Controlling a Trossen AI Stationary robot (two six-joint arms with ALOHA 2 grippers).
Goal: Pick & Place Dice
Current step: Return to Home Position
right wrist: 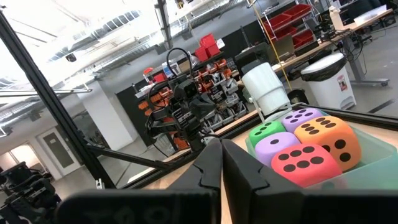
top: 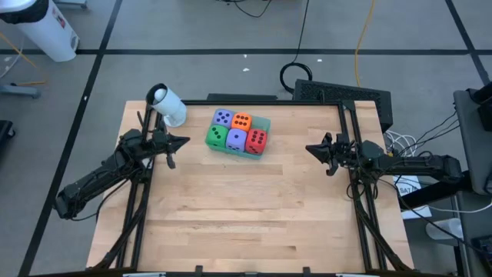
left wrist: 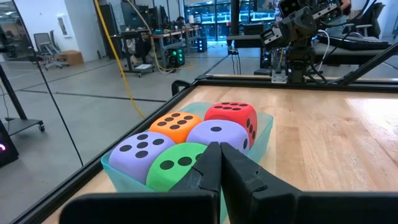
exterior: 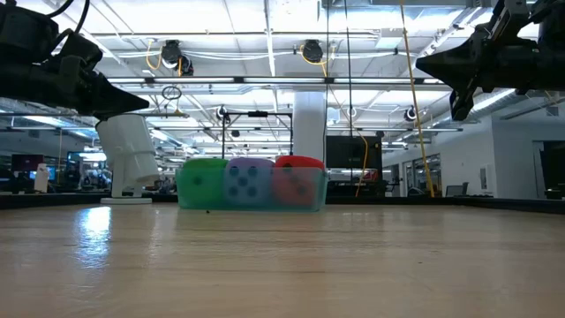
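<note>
Dice in tray, low view hides two

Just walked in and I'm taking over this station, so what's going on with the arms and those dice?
Nothing is being handled at this moment. All five dice, two purple, one orange, one red, one green, sit packed together in the teal tray near the table's far edge. The left gripper hangs shut and empty above the table left of the tray, the right gripper shut and empty to its right. The placing looks done.
</note>
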